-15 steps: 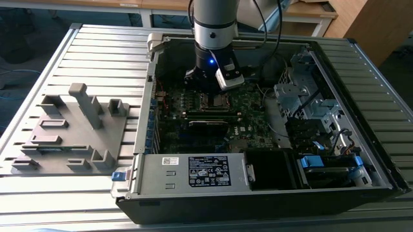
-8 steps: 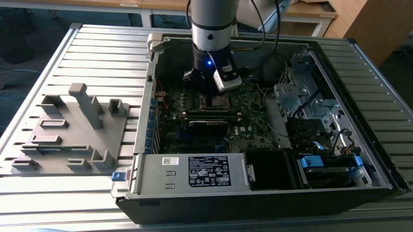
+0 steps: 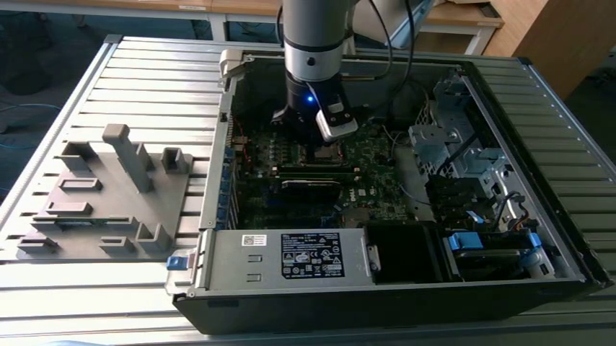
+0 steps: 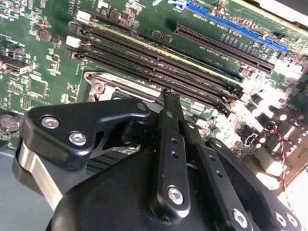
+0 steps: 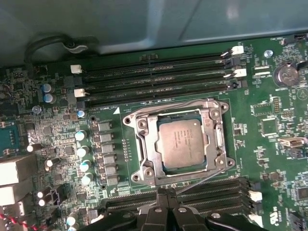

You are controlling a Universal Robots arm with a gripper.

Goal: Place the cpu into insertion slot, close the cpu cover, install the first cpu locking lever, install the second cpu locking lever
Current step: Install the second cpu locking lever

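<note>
The gripper (image 5: 166,193) has its fingers pressed together beside the cpu cover (image 5: 144,144), which seems closed over the cpu (image 5: 181,143).

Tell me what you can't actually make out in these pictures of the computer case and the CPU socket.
- Exterior view: the insertion slot is hidden behind the gripper and arm.
- Second wrist view: the gripper covers most of the socket; only a corner of its metal frame shows.
- First wrist view: the cpu sits under the cpu cover, but whether the thin levers are latched is too fine to tell.
</note>
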